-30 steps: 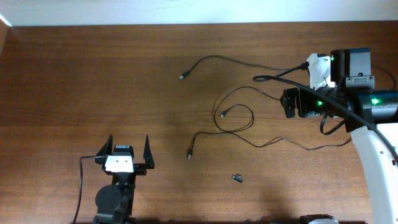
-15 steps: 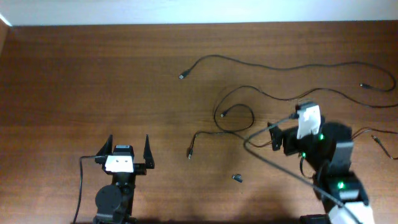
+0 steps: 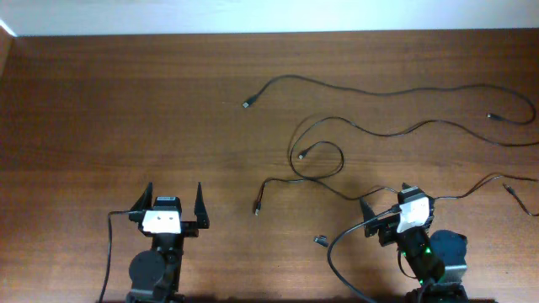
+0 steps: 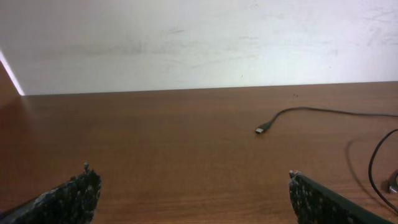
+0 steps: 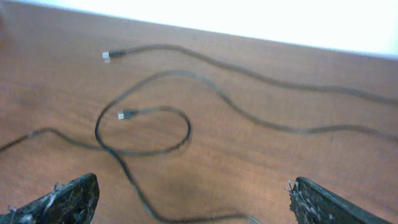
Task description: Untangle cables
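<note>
1. Left tool [image 3: 174,194]: near edge of the tabletop [image 3: 93,101], left of centre. Jaws spread wide, released, nothing between them; fingers [image 4: 78,196] apart from every cord.

2. Right tool [image 5: 193,202]: near edge, right of centre. Jaws spread wide, released, grasping nothing; both fingers frame bare wood and cord in the right wrist view.

3. Small dark piece [image 3: 321,241]: loose on the tabletop, just left of the right tool, near the near edge.

4. Cables [image 3: 340,160]: thin black cords, spread in long strands over the right half of the tabletop, not bunched. 3 strands are listed below.

4a. Near strand [image 3: 347,196]: plug end near the centre, running right past the right tool toward the right edge. It meets the near side of the loop in 4b.

4b. Looped strand [image 3: 324,118]: plug end lying inside 1 open loop at mid-tabletop, then waving off to the right edge.

4c. Far strand [image 3: 379,93]: plug end toward the centre, arcing along the far side to the far right corner, apart from 4b.

5. White wall [image 3: 253,15]: along the far edge.
</note>
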{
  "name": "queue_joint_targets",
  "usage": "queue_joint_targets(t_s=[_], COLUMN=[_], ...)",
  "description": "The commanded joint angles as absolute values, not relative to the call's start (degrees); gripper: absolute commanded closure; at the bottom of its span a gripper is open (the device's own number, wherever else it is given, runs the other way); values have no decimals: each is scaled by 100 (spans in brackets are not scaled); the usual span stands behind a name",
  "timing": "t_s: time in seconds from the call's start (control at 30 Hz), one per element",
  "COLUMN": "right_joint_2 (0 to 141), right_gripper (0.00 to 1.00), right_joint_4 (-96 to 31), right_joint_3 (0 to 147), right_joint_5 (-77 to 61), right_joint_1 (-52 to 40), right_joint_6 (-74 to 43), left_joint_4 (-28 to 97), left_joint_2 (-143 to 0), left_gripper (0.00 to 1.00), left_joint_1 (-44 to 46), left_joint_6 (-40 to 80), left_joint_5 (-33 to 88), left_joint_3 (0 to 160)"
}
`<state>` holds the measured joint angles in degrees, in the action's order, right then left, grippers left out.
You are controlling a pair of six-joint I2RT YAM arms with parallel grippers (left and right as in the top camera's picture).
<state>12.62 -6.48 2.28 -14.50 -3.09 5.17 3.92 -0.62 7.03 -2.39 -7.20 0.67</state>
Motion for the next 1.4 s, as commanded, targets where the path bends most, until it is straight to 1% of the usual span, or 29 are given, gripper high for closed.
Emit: queue_joint_targets(t_s=[0.0,0.2,0.37,0.67,0.73,0.83,0.93,1.37], right_joint_2=[947,19,19,19,19,19,19,19], right_gripper=[1,1,1,1,1,1,1,1], right_joint_4=[-611,-523,-279,-370,-401,-408,-438,-427], right_joint_3=[161,152,32,32,32,32,32,32], right_joint_5=[-1459,-1411,-1282,-891,-661,-526,-200,-250], right_joint_1=[-336,-336,-338,-338,-338,-336,-336,-336], right_joint_6=[558,561,558,508,283,248,-158,-154], left_joint_4=[419,419,419,419,419,419,419,419], left_joint_2=[-30,-30,-30,-30,-30,-34,-34,-34], left_gripper=[1,1,1,1,1,1,1,1], left_joint_1=[670,670,670,670,670,670,670,670], left_joint_6=[-311,-311,-311,-311,-311,-311,-311,-311], left_joint_5=[-683,-683,-683,-683,-683,-683,-683,-683], left_joint_3=[54,54,54,54,54,54,54,54])
